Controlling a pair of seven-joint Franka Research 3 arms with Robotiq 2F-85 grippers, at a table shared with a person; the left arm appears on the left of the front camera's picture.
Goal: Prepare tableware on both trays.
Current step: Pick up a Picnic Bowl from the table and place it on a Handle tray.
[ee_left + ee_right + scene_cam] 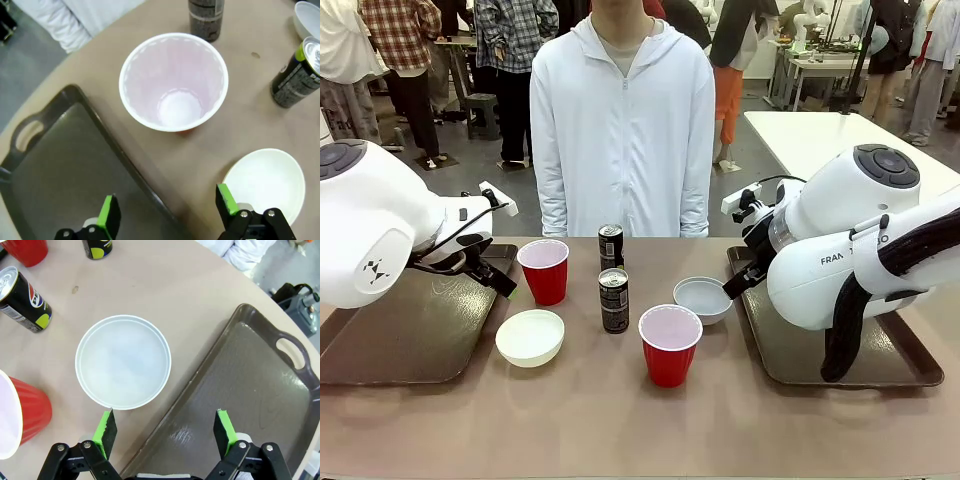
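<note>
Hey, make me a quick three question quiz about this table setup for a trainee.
1. True or false: a cup stands on a tray.
2. Which item sits nearest the right gripper? A can, B pale bowl, C cup.
3. How many cans stand on the table?
Key: 1 false, both cups stand on the table between the trays; 2 B; 3 two.

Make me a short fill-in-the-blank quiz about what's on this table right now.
1. The left gripper hangs with its jaws ____.
2. The cream-white bowl sits on the ____, outside the left tray.
3. The right gripper hangs over the rim of the right tray, beside the pale grey-white ____.
Missing words: open; table; bowl.
</note>
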